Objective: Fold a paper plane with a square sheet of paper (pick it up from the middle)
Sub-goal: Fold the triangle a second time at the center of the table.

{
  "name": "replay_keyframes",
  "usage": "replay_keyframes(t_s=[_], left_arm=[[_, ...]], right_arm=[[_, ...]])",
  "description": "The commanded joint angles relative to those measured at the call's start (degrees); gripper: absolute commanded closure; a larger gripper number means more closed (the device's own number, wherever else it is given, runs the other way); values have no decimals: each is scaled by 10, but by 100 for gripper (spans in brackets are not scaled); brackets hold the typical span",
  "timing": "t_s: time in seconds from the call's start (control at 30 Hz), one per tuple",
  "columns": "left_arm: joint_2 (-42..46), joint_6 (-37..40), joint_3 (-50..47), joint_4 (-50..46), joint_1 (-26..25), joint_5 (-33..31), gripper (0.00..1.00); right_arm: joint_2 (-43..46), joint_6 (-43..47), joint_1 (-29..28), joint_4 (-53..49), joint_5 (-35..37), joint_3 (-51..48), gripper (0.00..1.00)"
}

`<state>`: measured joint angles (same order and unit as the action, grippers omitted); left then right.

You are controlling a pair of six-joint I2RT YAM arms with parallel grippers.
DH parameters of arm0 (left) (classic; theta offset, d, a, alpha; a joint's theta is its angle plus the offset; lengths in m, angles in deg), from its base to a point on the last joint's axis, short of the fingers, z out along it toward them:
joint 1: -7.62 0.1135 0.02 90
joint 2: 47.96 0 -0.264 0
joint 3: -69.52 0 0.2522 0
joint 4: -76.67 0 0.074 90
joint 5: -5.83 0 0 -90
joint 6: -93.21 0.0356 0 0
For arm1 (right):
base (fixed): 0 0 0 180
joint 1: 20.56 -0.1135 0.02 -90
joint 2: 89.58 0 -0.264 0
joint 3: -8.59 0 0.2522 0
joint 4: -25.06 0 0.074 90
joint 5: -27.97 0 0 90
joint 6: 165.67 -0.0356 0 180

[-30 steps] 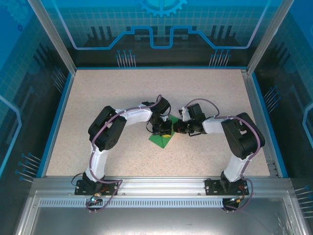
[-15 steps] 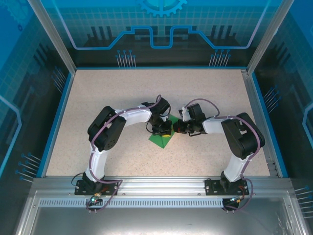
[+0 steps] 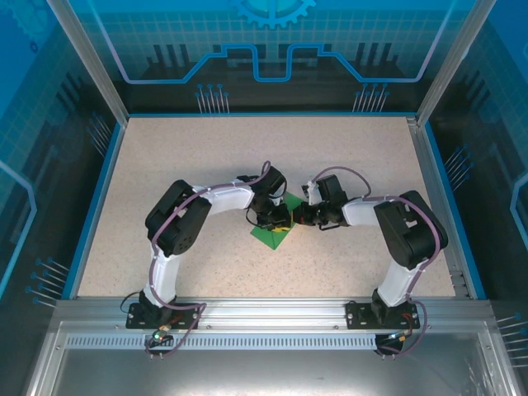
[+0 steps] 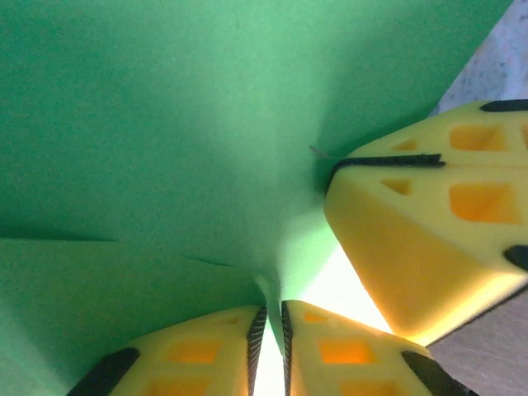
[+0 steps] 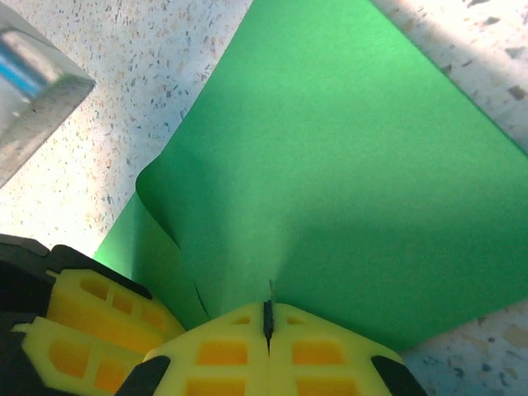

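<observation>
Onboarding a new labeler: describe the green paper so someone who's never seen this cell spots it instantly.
Start at the middle of the speckled beige table, where the tips of the two arms meet. The sheet of green paper sits there, pinched by the right gripper, with the left gripper opening around it. It is the only green thing on the table, thin, with a pointed corner toward the arm bases.

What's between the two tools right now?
A buckled stretch of the green sheet, pinched by the right tool, with the left tool opening around it; both wrist views show it.
</observation>
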<state>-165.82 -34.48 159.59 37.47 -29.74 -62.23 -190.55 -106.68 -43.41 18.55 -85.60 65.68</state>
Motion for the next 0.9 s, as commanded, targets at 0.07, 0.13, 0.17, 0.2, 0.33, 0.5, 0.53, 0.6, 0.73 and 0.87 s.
replay_keyframes(t_s=[0.07,0.13,0.17,0.2,0.33,0.5,0.53,0.6,0.73,0.87], left_arm=[[-12,-18,-33,-5,7,-68,69],[-9,-21,-34,-1,6,-65,65],[-7,-22,-35,2,6,-63,64],[-5,-23,-37,5,7,-61,64],[3,-29,-41,18,7,-55,63],[12,-29,-50,31,7,-54,65],[12,-30,-51,33,6,-52,67],[16,-31,-56,42,6,-50,72],[22,-30,-62,49,7,-49,79],[25,-29,-67,53,6,-49,85]], right_arm=[[15,8,8,-36,0,-15,100],[17,9,8,-36,-1,-13,100],[17,8,8,-36,-1,-14,100],[19,8,8,-36,-2,-14,100],[25,6,8,-33,-4,-14,100],[48,3,9,-33,-6,-22,100],[54,0,11,-32,-8,-25,100],[65,-6,13,-28,-17,-32,100],[84,-20,14,-24,-36,-43,100],[101,-35,14,-22,-50,-55,100]])
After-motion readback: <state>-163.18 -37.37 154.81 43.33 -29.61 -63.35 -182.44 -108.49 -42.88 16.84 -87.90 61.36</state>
